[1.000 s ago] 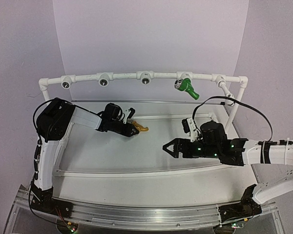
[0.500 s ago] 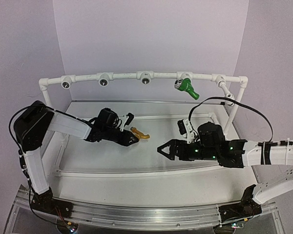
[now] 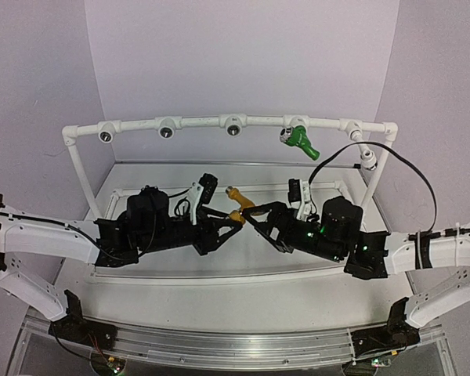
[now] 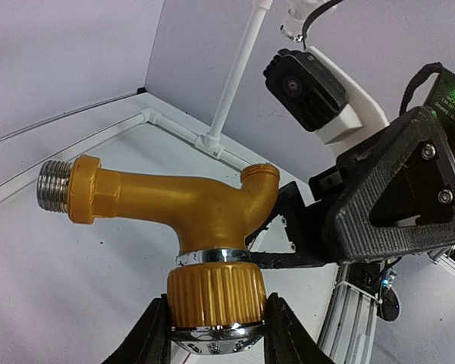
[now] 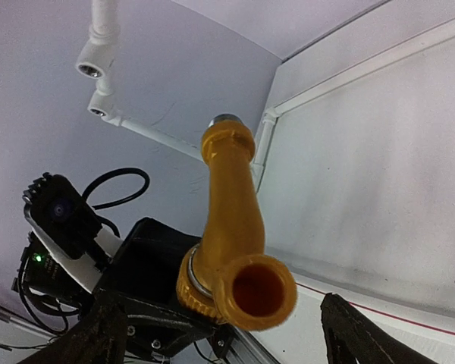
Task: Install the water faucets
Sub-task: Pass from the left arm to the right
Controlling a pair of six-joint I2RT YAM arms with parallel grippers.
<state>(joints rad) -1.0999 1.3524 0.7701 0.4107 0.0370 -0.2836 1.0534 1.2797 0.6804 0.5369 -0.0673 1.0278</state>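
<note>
Left jaws are clamped on the ribbed knob of the yellow faucet (image 4: 201, 208), above the middle of the counter (image 3: 219, 262). Right jaws stand apart around its spout, with room on both sides. The green faucet (image 3: 301, 141) sits in the pipe frame (image 3: 196, 121), well apart.

The left arm (image 3: 47, 237) is a chain of long white shell links joined by black motor housings; the right arm (image 3: 446, 251) matches it, with a black band round its white forearm and small green lights glowing on its black wrist; a thin black cable (image 3: 434, 207) arches over that arm, at about one o'clock from the wrist; each wrist carries a black box camera (image 4: 312, 91) on a white bracket; the left hand (image 3: 233, 222) and right hand (image 3: 262, 223) are matt black; their fingers (image 4: 364, 212) are ribbed triangular frames with round screw heads; black base clamps (image 3: 69, 319) sit at six o'clock.
</note>
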